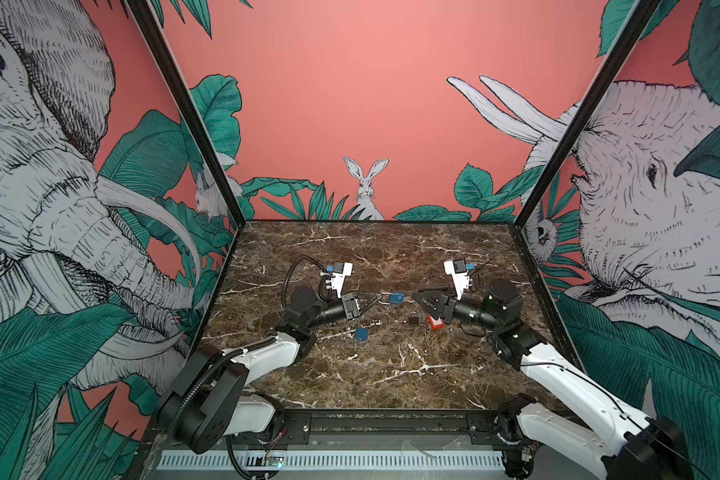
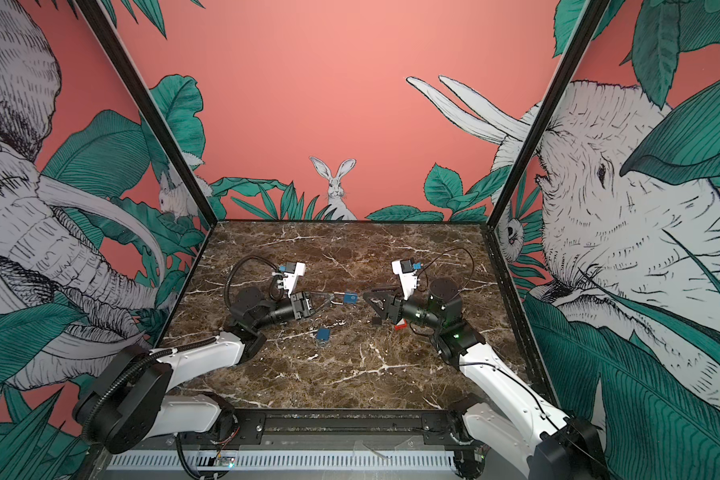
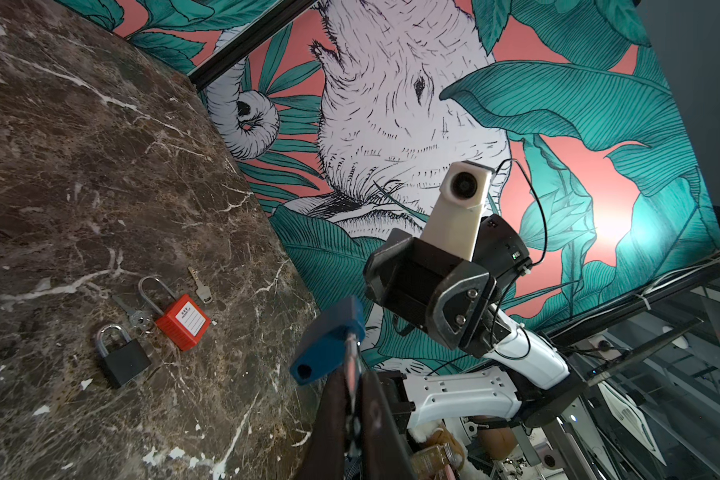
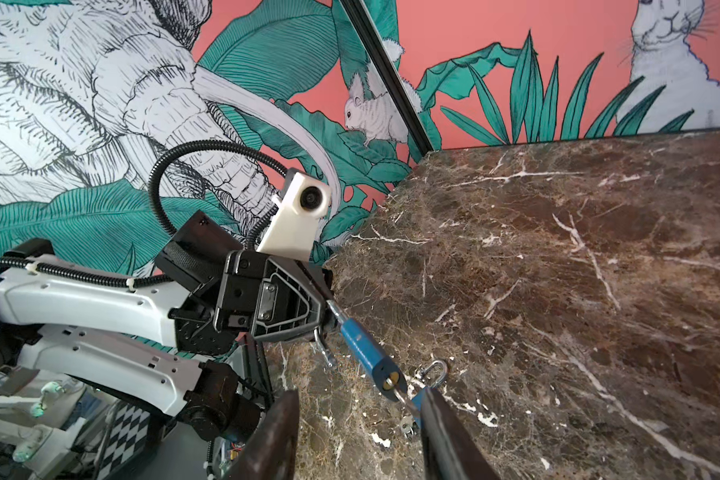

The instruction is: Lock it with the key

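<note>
The left hand (image 1: 374, 300) is clenched on the blue padlock (image 1: 396, 298), holding it above the worktop (image 1: 391, 374). The key (image 4: 400, 392) sits in the padlock. The right hand (image 1: 419, 303), just beside the padlock, is released, fingers apart.

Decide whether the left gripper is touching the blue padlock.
Touching: the left wrist view shows the left gripper clamping the blue padlock by its shackle.

In both top views the held padlock (image 1: 396, 297) hangs at mid-frame, with the left gripper (image 1: 380, 297) on its left and the right gripper (image 1: 416, 292) on its right. Below-left of it, a 2nd padlock (image 1: 361, 334) lies on the table (image 1: 391, 374). The 3rd padlock (image 1: 412, 320) and 4th padlock (image 1: 435, 323) lie side by side to its lower right.
</note>
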Robot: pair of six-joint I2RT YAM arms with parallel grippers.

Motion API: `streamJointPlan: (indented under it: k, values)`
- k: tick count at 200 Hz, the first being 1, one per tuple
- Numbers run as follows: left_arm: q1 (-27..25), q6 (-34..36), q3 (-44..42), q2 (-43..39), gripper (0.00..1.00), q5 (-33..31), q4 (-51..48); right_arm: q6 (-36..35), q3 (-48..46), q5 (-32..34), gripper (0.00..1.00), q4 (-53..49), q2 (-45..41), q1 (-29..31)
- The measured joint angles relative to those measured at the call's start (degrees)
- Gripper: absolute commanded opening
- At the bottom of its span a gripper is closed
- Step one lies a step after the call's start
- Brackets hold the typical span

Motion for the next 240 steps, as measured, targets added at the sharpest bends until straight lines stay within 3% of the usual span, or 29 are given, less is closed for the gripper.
streamJointPlan:
  k: [80,162,240]
  values:
    - [0.00,-4.04,0.22,1.40,0.00,1.92,5.62,-9.40,-0.50,0.00,0.49,5.70,4.33,1.92]
    - [0.00,-6.19,0.22,2.49,0.00,1.95,9.05,-8.52,-0.07,-5.55,0.43,9.42,10.49,3.21]
    - [0.00,-7.74,0.22,4.17,0.00,1.97,11.85,-5.75,0.68,-7.04,0.27,12.20,11.69,3.39]
